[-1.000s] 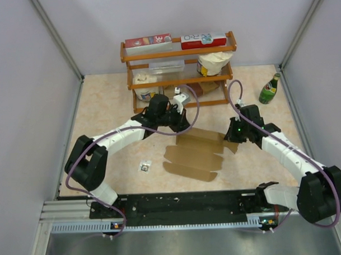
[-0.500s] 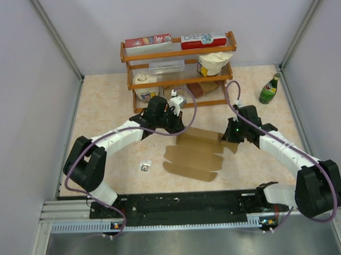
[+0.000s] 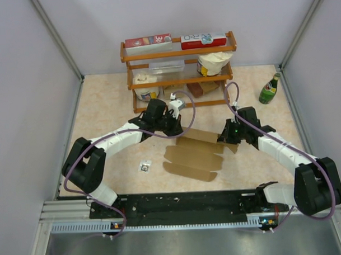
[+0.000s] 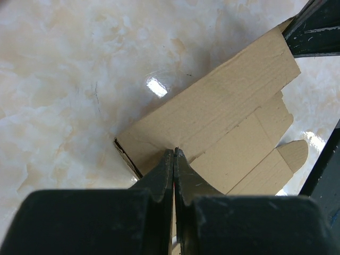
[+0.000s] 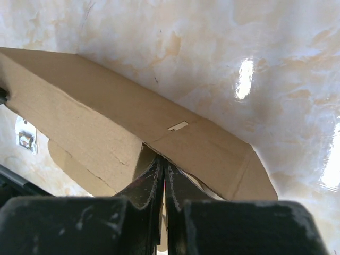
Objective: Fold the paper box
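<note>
So L pincer (image 4: pixel 173 154) & R pincer (image 5: pixel 162 159) each clamped on paper box (image 3: pixel 194 157) far edge

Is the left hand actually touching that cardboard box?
Touching: the left wrist view shows the left hand pinched shut on the box's edge.

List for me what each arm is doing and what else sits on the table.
Box: brown cardboard, mostly flat, far flap seems lifted
Left fingers: pinched shut on the far flap's left end
Right fingers: pinched shut on the same flap's right end
Behind: wooden shelf, stocked
Far right: green bottle, upright
Left of box: small object, too small to tell
</note>
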Motion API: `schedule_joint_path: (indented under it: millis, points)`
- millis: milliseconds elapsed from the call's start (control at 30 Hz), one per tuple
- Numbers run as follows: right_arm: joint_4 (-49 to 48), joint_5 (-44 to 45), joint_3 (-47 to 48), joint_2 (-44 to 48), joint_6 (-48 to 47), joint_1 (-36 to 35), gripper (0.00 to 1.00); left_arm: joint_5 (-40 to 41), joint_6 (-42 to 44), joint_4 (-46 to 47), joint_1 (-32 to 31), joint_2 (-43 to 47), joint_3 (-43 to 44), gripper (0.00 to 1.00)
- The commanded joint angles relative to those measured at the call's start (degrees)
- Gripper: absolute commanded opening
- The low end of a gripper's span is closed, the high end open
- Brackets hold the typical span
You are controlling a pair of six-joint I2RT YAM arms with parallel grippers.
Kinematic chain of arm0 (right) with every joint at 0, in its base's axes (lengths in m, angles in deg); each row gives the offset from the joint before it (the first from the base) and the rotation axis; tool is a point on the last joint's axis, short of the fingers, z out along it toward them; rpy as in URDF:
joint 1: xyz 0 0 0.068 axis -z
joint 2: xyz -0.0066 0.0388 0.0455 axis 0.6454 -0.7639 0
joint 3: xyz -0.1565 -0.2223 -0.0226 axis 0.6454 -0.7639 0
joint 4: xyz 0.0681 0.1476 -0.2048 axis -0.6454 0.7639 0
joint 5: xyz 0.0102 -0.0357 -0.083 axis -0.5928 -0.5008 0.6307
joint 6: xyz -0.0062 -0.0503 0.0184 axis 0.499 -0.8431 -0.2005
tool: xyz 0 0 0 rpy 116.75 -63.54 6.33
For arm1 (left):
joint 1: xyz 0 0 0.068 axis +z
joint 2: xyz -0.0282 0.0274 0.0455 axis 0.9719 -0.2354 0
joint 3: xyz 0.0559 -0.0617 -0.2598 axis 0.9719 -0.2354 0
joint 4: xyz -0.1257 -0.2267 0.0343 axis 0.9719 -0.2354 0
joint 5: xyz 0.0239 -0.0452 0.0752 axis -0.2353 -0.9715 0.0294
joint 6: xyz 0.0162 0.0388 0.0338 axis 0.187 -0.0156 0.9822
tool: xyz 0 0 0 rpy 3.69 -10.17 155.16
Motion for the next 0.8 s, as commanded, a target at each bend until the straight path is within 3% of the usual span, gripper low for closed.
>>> schedule_joint_path:
  millis: [0, 767]
  points:
    - [-4.74, -3.67, -0.79, -0.06, 2.26, 0.52, 0.0, -0.87, -0.06, 0.62, -0.07, 1.11, -0.62, 0.0]
    - [-24.51, -20.63, -9.31, -2.25, 12.55, 7.11, 0.0, -0.69, -0.5, 0.36, -0.07, 2.16, -2.47, 0.0]
